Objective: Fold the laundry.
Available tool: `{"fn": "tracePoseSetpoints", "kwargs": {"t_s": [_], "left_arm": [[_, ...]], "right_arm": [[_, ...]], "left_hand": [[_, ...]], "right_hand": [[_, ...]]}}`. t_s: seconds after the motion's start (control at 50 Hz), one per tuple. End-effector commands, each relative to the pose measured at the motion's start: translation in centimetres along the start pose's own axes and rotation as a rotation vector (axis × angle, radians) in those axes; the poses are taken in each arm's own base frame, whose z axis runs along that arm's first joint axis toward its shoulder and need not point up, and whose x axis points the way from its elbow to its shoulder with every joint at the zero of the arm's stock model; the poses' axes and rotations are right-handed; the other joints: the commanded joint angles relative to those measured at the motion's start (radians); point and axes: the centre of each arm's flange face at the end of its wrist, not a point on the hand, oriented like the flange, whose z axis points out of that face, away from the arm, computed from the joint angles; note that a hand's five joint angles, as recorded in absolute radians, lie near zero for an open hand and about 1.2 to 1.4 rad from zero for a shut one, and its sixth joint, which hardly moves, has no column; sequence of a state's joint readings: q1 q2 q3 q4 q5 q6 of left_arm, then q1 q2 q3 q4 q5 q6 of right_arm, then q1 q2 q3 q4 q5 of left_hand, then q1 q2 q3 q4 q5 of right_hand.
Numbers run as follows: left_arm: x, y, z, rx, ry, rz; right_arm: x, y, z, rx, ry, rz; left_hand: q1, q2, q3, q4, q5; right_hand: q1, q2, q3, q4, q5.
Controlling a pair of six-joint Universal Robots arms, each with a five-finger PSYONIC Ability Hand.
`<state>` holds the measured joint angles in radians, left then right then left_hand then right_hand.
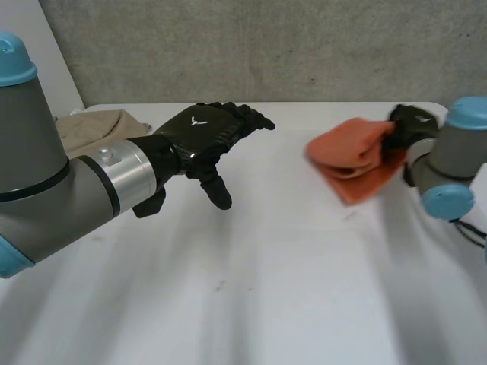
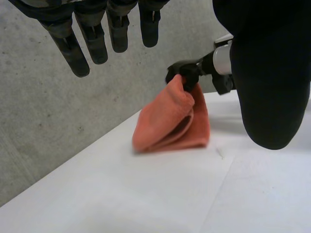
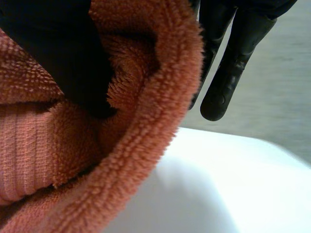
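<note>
Over the table (image 1: pixel 266 266), right hand (image 1: pixel 412 123) pinches orange towel (image 1: pixel 350 152).

Robot lab or test bench. Bare concrete wall (image 1: pixel 266 46) at the back, plain white table (image 1: pixel 266 296) as the work surface. Left arm (image 1: pixel 46 175) and right arm (image 1: pixel 456 152) are industrial-type, grey with blue caps. Props on the table: a towel (image 1: pixel 354 156) and a beige cloth (image 1: pixel 95 125).
</note>
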<state>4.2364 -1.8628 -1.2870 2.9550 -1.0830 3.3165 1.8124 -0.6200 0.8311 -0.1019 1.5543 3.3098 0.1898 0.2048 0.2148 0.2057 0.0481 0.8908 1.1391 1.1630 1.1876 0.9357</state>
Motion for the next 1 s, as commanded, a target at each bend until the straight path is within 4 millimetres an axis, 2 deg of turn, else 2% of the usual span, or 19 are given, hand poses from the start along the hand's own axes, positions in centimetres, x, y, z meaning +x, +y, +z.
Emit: {"fn": "tracePoseSetpoints", "kwargs": {"t_s": [0.02, 0.06, 0.12, 0.14, 0.22, 0.38, 0.4, 0.44, 0.5, 0.58, 0.66, 0.7, 0.78, 0.82, 0.88, 0.9, 0.96, 1.0], "left_arm": [[0.3, 0.4, 0.3, -0.006, 0.008, -0.002], [0.2, 0.4, 0.3, -0.008, 0.009, -0.003], [0.2, 0.5, 0.3, -0.009, 0.009, -0.004], [0.2, 0.5, 0.4, -0.01, 0.009, -0.004], [0.2, 0.8, 0.5, -0.017, 0.01, -0.008], [0.2, 1.3, 0.8, -0.03, 0.013, -0.015], [0.2, 1.3, 0.8, -0.03, 0.012, -0.016], [0.2, 1.3, 0.8, -0.03, 0.014, -0.015], [0.2, 1.3, 0.8, -0.03, 0.013, -0.016], [0.1, 1.2, 0.8, -0.028, 0.012, -0.015], [0.1, 1.1, 0.7, -0.025, 0.01, -0.022], [0.1, 1.0, 0.6, -0.021, 0.009, -0.026], [0.0, 0.7, 0.5, -0.015, 0.005, -0.027], [0.0, 0.7, 0.5, -0.013, 0.005, -0.026], [-0.1, 0.5, 0.4, -0.007, 0.001, -0.023], [-0.1, 0.4, 0.4, -0.004, 0.0, -0.022], [-0.3, -0.1, 0.3, 0.014, -0.009, -0.012], [-0.5, -0.5, 0.2, 0.034, -0.02, -0.002]], "right_arm": [[14.7, -2.1, 5.0, 0.074, 0.337, -0.024], [16.7, -2.1, 5.4, 0.082, 0.375, -0.033], [18.2, -2.0, 5.5, 0.091, 0.405, -0.053], [19.3, -2.0, 5.6, 0.094, 0.427, -0.071], [21.8, -1.9, 5.2, 0.081, 0.474, -0.108], [22.8, -1.1, 5.1, 0.032, 0.464, -0.164], [22.8, -1.1, 5.0, 0.021, 0.464, -0.174], [23.3, -1.2, 4.6, -0.013, 0.479, -0.204], [24.4, -1.7, 4.1, -0.032, 0.502, -0.223], [26.5, -3.7, 3.0, -0.041, 0.539, -0.253], [29.5, -4.7, 1.4, -0.1, 0.588, -0.32], [30.7, -5.2, 0.7, -0.147, 0.611, -0.427], [31.2, -5.7, 0.6, -0.237, 0.627, -0.748], [31.6, -7.1, 0.4, -0.258, 0.695, -0.928], [33.2, -9.3, -0.2, -0.218, 0.803, -0.993], [33.5, -12.0, -0.5, -0.129, 0.857, -1.0], [32.7, -15.4, -0.9, 0.0, 0.884, -0.981], [31.3, -17.2, -1.1, 0.081, 0.848, -0.929]], "left_hand": [[0.0, -0.015, -0.025, -0.016, -0.033], [0.0, -0.015, -0.025, -0.016, -0.033], [0.0, -0.015, -0.025, -0.016, -0.033], [0.0, -0.015, -0.025, -0.016, -0.033], [0.0, -0.015, -0.025, -0.016, -0.033], [0.003, -0.012, -0.022, -0.013, -0.03], [0.003, -0.012, -0.022, -0.013, -0.03], [0.003, -0.012, -0.022, -0.013, -0.03], [0.003, -0.012, -0.022, -0.013, -0.03], [0.003, -0.012, -0.022, -0.013, -0.03], [0.003, -0.012, -0.022, -0.013, -0.03], [0.0, -0.015, -0.025, -0.016, -0.033], [0.0, -0.015, -0.025, -0.016, -0.033], [-0.003, -0.018, -0.028, -0.019, -0.036], [-0.006, -0.021, -0.031, -0.021, -0.038], [-0.006, -0.021, -0.031, -0.022, -0.038], [-0.003, -0.018, -0.028, -0.019, -0.036], [-0.003, -0.018, -0.028, -0.019, -0.036]], "right_hand": [[0.505, 0.257, 0.233, 0.209, 0.286], [0.505, 0.257, 0.233, 0.209, 0.286], [0.505, 0.257, 0.233, 0.209, 0.286], [0.505, 0.257, 0.233, 0.209, 0.286], [0.505, 0.257, 0.233, 0.209, 0.286], [0.505, 0.257, 0.233, 0.209, 0.286], [0.344, 0.095, 0.072, 0.047, 0.124], [-0.716, -0.965, -0.988, -1.013, -0.936], [-0.716, -0.965, -0.988, -1.013, -0.936], [-0.716, -0.965, -0.988, -1.013, -0.936], [-0.716, -0.965, -0.988, -1.013, -0.936], [-0.716, -0.965, -0.988, -1.013, -0.936], [-0.716, -0.965, -0.988, -1.013, -0.936], [-0.716, -0.965, -0.988, -1.013, -0.936], [-0.716, -0.965, -0.988, -1.013, -0.936], [-0.716, -0.965, -0.988, -1.013, -0.936], [-0.716, -0.965, -0.988, -1.013, -0.936], [-0.716, -0.965, -0.988, -1.013, -0.936]]}}
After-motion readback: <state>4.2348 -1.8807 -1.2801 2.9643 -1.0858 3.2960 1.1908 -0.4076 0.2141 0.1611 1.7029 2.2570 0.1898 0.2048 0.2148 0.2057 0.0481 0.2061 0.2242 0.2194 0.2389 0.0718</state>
